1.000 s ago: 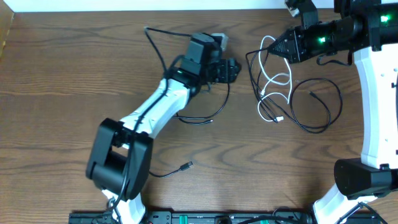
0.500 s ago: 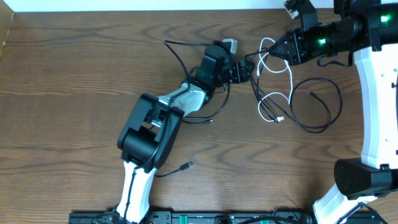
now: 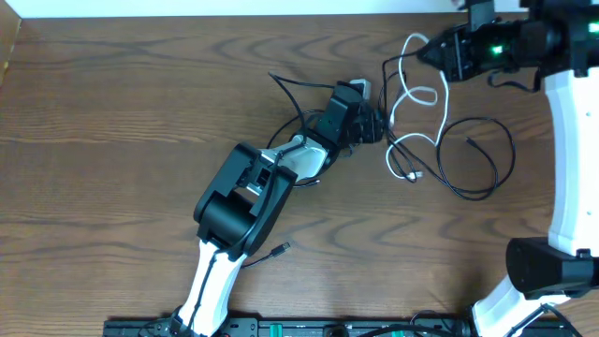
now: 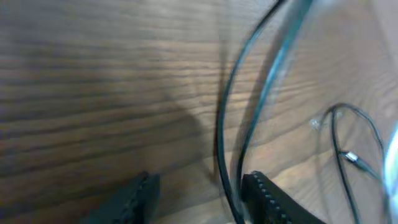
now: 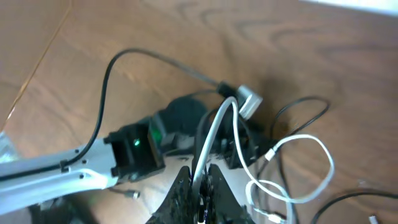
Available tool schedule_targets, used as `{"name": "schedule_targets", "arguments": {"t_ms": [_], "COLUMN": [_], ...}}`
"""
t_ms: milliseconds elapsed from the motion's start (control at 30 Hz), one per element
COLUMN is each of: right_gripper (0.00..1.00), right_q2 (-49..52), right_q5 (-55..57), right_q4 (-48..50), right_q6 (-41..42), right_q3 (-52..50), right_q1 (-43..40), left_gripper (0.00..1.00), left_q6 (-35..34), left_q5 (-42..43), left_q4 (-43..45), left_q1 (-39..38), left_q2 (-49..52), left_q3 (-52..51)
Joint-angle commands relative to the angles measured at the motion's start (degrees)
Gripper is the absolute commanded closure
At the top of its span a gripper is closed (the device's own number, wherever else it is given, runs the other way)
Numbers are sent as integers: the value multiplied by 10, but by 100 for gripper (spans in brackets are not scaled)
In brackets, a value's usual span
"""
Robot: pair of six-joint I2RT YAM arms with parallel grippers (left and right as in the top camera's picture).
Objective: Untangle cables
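Observation:
My right gripper is shut on the white cable and holds it up at the back right; the pinch shows in the right wrist view. The white cable hangs in loops down to the table. Long black cables lie coiled below it. My left gripper is low at the left edge of the tangle, jaws open. In the left wrist view two black cable strands run between the fingers, close to the right finger.
A black cable runs along my left arm to the silver camera on my left wrist. A loose black plug end lies near the front, beside my left arm. The table's back edge is just behind my right gripper.
My left arm has swung right, bringing its gripper to the edge of the tangle. My right gripper has moved up and right with the white cable, stretching its loops.

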Motion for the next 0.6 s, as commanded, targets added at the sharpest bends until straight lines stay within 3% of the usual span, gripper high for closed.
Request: {"name": "schedule_targets", "arguments": {"t_ms": [0,133,400,467,567], "right_gripper": [99,99,87,78,44], "right_q2": [-25,-26,-22,-18,-5], "right_q5": [5,5,22,22,22], "right_q4": [6,-3,-25,-26,-25], "right_q6": [13,13,10,10,10], "right_q3": [28,26,15,13,12], "right_q1": [-18,-30,-29,-28,-28], "left_gripper": [60,90,93,92,92], "left_q6": [-1,40,87,97,114], "left_q5": [-40,-22,14,14,14], "left_q4": [-23,-45,-116,-149,-210], "left_q1": [6,10,34,40,48], "left_q2": [4,4,-31,-54,-92], "left_q3": [1,1,1,1,1]}}
